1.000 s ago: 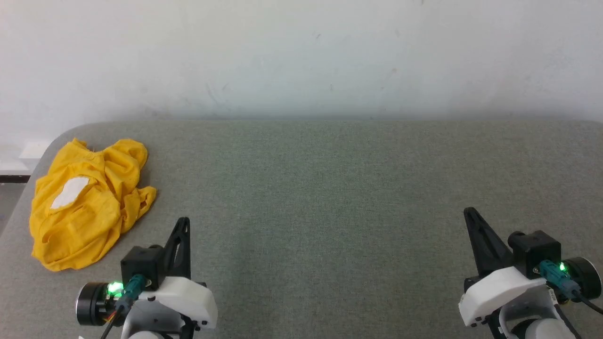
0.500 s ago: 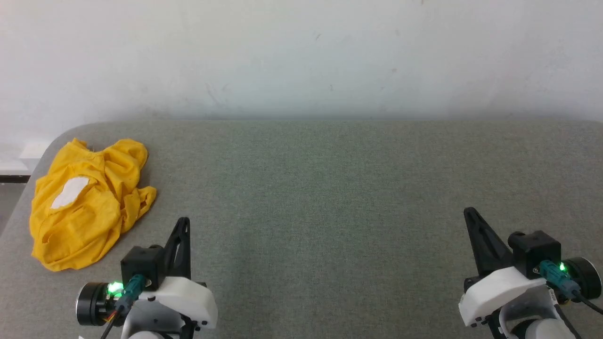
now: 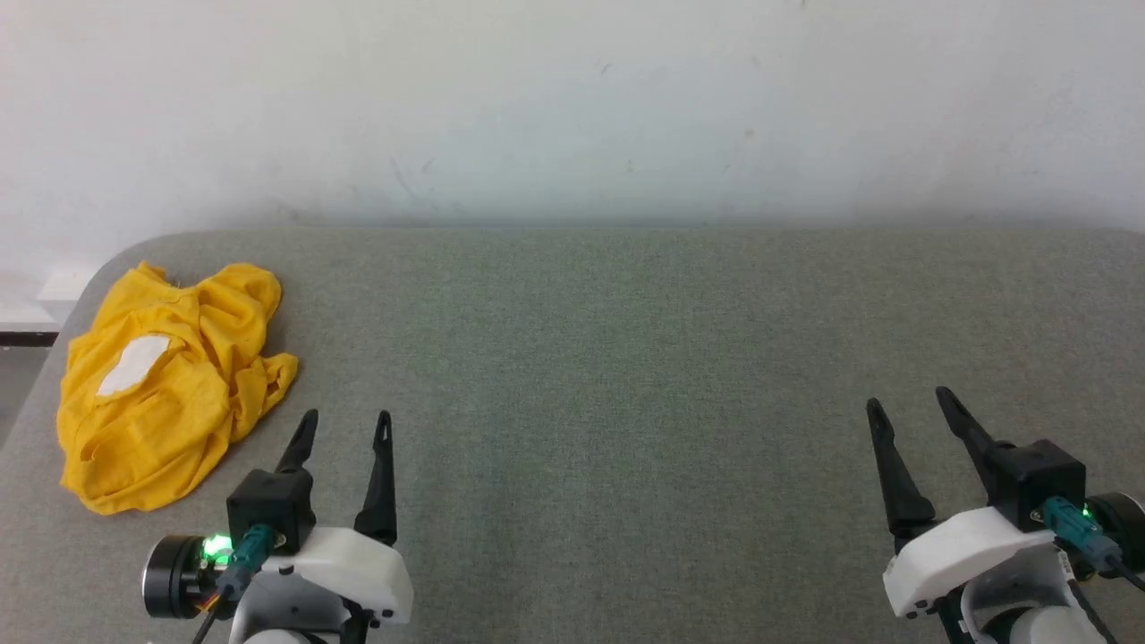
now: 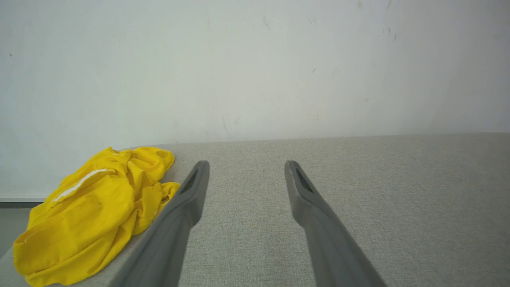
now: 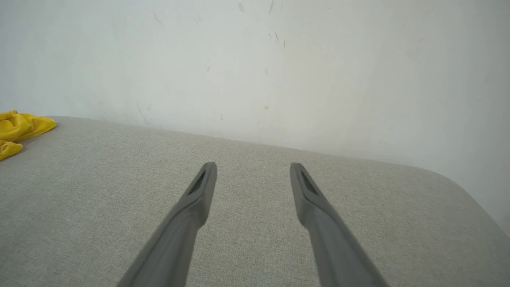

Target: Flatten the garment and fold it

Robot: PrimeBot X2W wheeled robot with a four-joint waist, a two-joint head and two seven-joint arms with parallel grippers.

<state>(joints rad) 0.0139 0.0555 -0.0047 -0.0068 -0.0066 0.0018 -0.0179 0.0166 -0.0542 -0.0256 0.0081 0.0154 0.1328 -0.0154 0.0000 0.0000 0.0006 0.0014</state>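
I see the garment (image 3: pixel 165 385) crumpled at the bench (image 3: pixel 626 358) left end, near its edge; my left gripper (image 3: pixel 346 416) and right gripper (image 3: pixel 908 399) both spread wide, empty; risk: I pinch several layers in that heap, or drag it off the edge.

I see the garment (image 3: pixel 170 394): mustard-yellow tee, one white patch showing, crumpled in a loose heap, not flattened, at the tabletop's (image 3: pixel 626 358) rounded far-left corner, reaching its left edge.
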